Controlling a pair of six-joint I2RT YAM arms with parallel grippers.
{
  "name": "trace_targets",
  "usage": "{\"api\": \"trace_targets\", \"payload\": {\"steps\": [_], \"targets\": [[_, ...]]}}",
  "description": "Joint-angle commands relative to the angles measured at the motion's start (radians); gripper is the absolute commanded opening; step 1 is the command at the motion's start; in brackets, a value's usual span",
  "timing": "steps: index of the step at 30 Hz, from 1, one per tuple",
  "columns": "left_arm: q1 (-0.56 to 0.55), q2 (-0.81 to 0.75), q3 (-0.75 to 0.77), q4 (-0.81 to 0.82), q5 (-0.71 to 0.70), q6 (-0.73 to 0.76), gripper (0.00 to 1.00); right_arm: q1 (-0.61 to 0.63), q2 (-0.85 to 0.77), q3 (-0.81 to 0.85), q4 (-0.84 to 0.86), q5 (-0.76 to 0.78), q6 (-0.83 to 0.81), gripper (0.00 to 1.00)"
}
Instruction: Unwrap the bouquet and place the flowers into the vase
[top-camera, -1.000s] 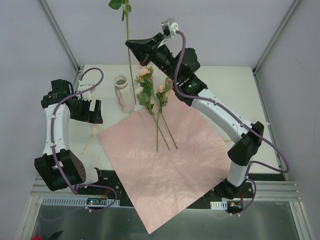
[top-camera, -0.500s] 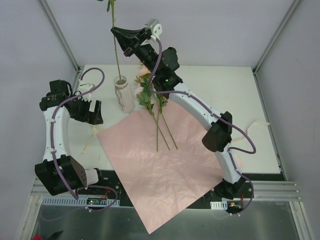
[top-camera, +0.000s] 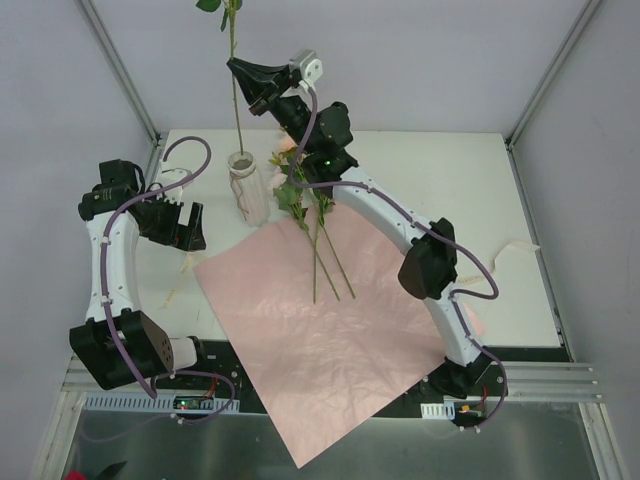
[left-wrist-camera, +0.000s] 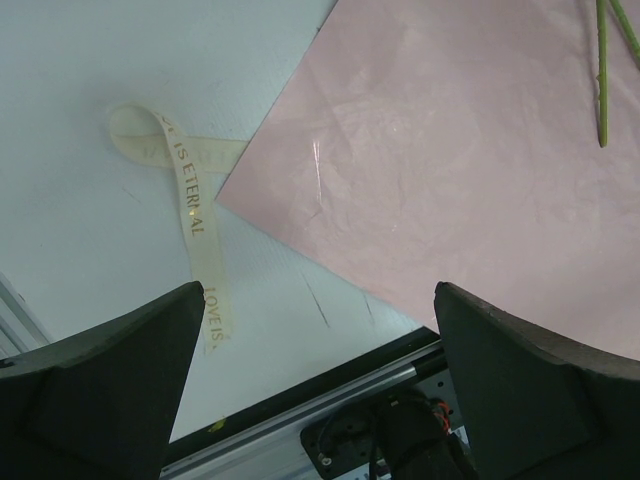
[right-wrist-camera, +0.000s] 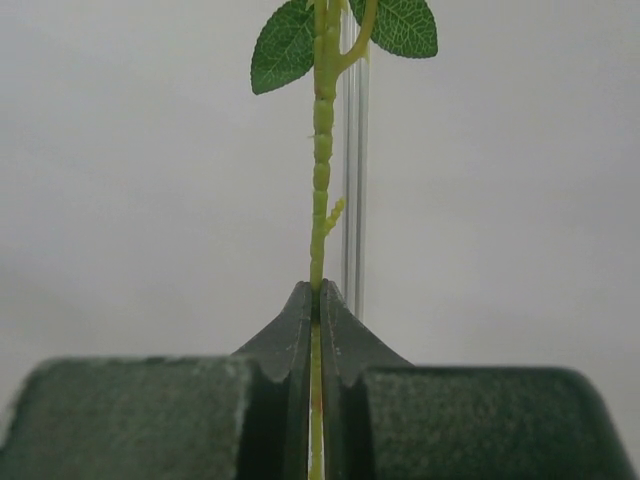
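Vase (top-camera: 248, 190) first: it stands upright on the surface (top-camera: 480, 190), at the far corner of the pink paper (top-camera: 340, 340). One flower (top-camera: 236, 120) hangs straight above it, stem vertical, leaves at the top and cut end down at the vase's mouth. How deep it sits I can't tell.

The right claw (top-camera: 240, 74) has that stem pinched tight between its fingers, well above the vase; the wrist view shows the stem (right-wrist-camera: 320, 180) rising from the squeezed fingertips.

The other flowers (top-camera: 293, 195) lie flat just beside the vase, blooms away from the arms, stems running back across the paper.

The left claw (top-camera: 182, 228) is spread wide and holds nothing, hovering over the paper's left edge. A cream ribbon (left-wrist-camera: 192, 215) lies loose on the surface there.
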Motion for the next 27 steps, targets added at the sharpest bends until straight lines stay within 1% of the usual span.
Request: {"api": "trace_targets", "payload": {"steps": [1,5,13,20,24,25,26,27], "targets": [[0.014,0.000,0.030,-0.026,0.020,0.025,0.99,-0.008,0.003,-0.020,0.088,0.015,-0.002,0.00],[0.012,0.000,0.037,-0.028,0.019,0.022,0.99,-0.011,0.012,-0.047,0.087,0.015,0.002,0.00],[0.015,-0.014,0.027,-0.031,0.023,0.020,0.99,0.005,-0.011,-0.208,0.084,-0.015,0.076,0.00],[0.015,-0.023,0.025,-0.029,0.039,0.013,0.99,0.018,-0.020,-0.251,-0.018,-0.048,0.085,0.00],[0.015,-0.026,0.023,-0.026,0.040,0.013,0.99,0.025,-0.077,-0.314,-0.067,-0.055,0.064,0.00],[0.017,-0.028,0.023,-0.025,0.040,0.011,0.99,0.031,-0.091,-0.331,-0.085,-0.058,0.053,0.02],[0.018,-0.029,0.022,-0.025,0.043,0.011,0.99,0.034,-0.104,-0.346,-0.091,-0.059,0.039,0.07],[0.018,-0.029,0.020,-0.022,0.045,0.011,0.99,0.037,-0.129,-0.381,-0.094,-0.059,0.036,0.17]]}}
